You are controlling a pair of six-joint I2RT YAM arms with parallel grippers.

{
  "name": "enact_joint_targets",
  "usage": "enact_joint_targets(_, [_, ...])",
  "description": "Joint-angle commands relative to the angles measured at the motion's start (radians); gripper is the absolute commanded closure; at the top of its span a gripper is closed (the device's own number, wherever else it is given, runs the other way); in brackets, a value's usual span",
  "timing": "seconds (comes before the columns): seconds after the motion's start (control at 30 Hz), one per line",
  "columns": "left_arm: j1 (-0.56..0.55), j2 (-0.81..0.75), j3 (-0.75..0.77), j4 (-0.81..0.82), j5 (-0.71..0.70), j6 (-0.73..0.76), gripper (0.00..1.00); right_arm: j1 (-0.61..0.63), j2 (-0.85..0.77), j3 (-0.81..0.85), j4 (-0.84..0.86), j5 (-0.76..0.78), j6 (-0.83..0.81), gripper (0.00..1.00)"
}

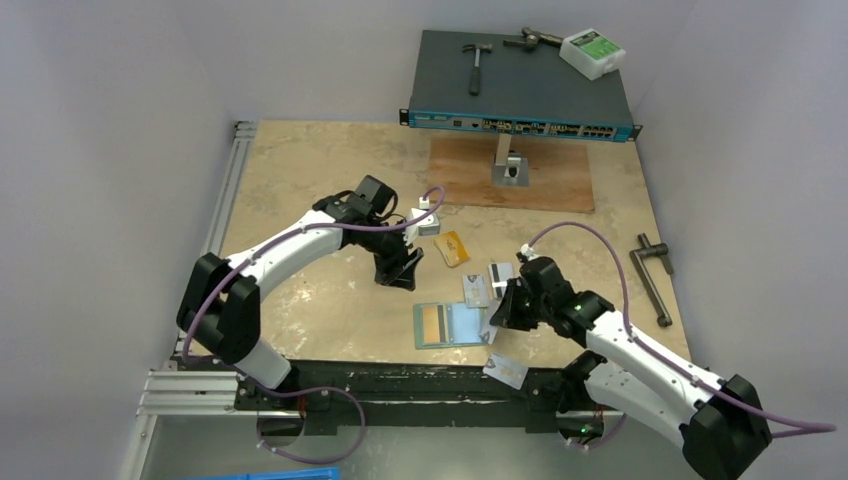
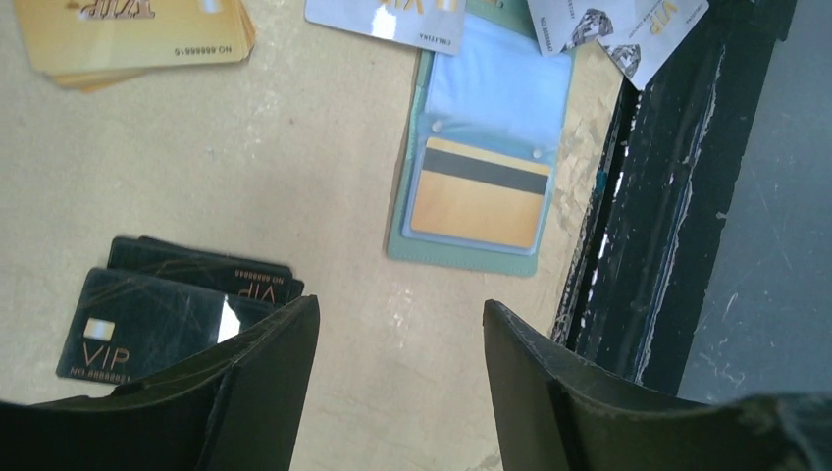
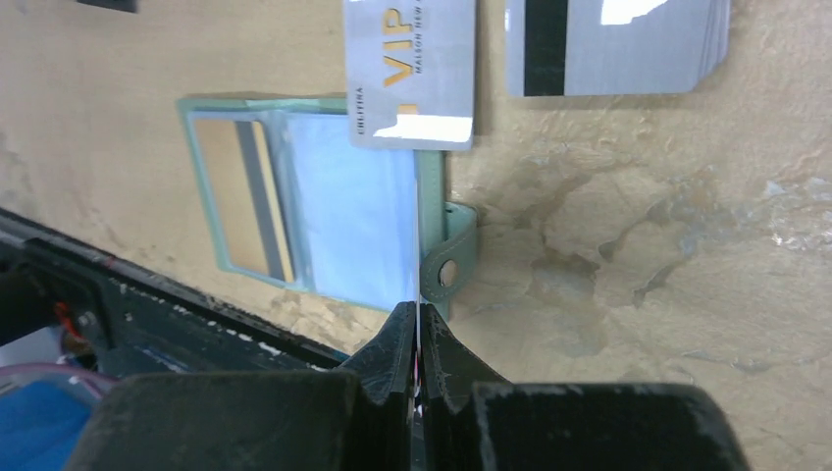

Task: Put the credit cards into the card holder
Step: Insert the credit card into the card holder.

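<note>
One card (image 3: 419, 245), clamped edge-on by right gripper (image 3: 419, 309), needs tilting flat into card holder (image 3: 353, 235); left gripper (image 2: 400, 314) gapes empty.

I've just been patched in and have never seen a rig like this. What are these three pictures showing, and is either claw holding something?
Two robot arms stand at the near edge of a table. The wide picture looks down from above; the other two come from a camera on each wrist. The teal card holder lies open, one gold card already in a pocket. Loose gold cards, silver cards and black cards lie around it. The left gripper is open and empty. The right gripper pinches a thin card edge-on over the holder's edge.
</note>
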Motion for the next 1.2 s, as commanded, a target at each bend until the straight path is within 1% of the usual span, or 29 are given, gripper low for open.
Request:
enact_joint_targets(0.0, [0.025,-0.069,-0.018,-0.076,-0.033,0.062,0.39,0.068,0.048,0.061,-0.07,0.154,0.047,1.0])
enact_joint_targets(0.1, [0.031,-0.087,-0.034,-0.088,-0.027,0.071,0.39,0.113,0.08,0.073,-0.045,0.183,0.056,1.0])
enact_joint_targets(0.33, [0.041,-0.095,-0.06,-0.089,-0.022,0.088,0.39,0.188,0.148,0.029,0.083,0.159,0.089,1.0])
enact_joint_targets(0.4, [0.041,-0.092,-0.06,-0.091,-0.015,0.094,0.39,0.202,0.161,0.013,0.127,0.128,0.102,1.0])
enact_joint_targets(0.5, [0.041,-0.09,-0.062,-0.087,-0.008,0.099,0.4,0.209,0.161,0.007,0.184,0.103,0.111,1.0])
enact_joint_targets(0.63, [0.04,-0.078,-0.066,-0.085,-0.006,0.111,0.4,0.209,0.125,0.026,0.206,0.101,0.105,1.0])
enact_joint_targets(0.7, [0.041,-0.073,-0.067,-0.086,-0.001,0.119,0.4,0.207,0.102,0.024,0.238,0.061,0.118,1.0])
enact_joint_targets(0.8, [0.041,-0.068,-0.069,-0.087,0.007,0.126,0.4,0.207,0.078,0.024,0.288,0.045,0.127,1.0])
enact_joint_targets(1.0, [0.043,-0.057,-0.072,-0.081,0.011,0.129,0.41,0.207,0.124,0.029,0.387,-0.035,0.091,1.0])
enact_joint_targets(1.17, [0.049,-0.088,-0.094,-0.056,0.015,0.127,0.41,0.207,0.208,0.023,0.473,-0.107,0.078,1.0])
